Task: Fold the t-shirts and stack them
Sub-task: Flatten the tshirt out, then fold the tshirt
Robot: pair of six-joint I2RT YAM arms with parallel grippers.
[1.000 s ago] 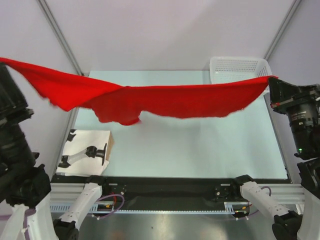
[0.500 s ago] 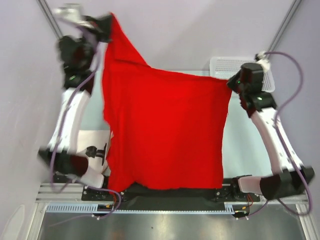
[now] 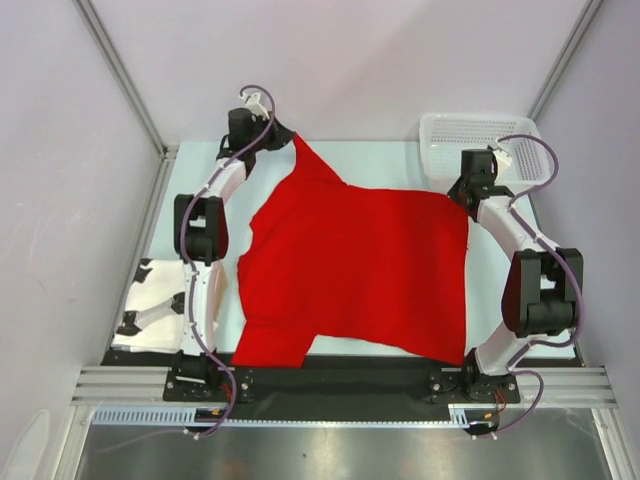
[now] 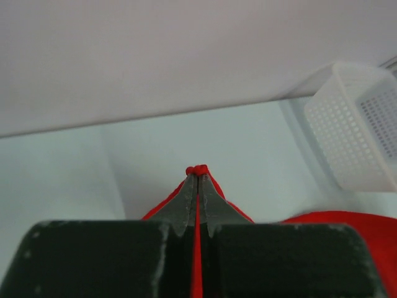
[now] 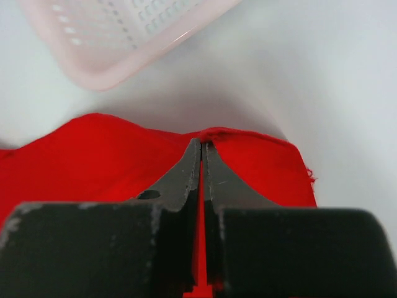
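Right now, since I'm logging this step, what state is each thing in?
t-shirt: spread out on the table, unfolded.
left gripper: shut on the t-shirt's far left corner.
right gripper: shut on its far right corner.
basket: upright, looks empty.

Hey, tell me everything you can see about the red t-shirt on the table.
The red t-shirt is plain, unmarked soft-looking cloth with short sleeves, unfolded and spread nearly flat across the middle of the table. Its far left corner is drawn to a point, pinched in the shut left gripper; its far right corner is pinched in the shut right gripper, near the white basket. One sleeve juts out at the near left.
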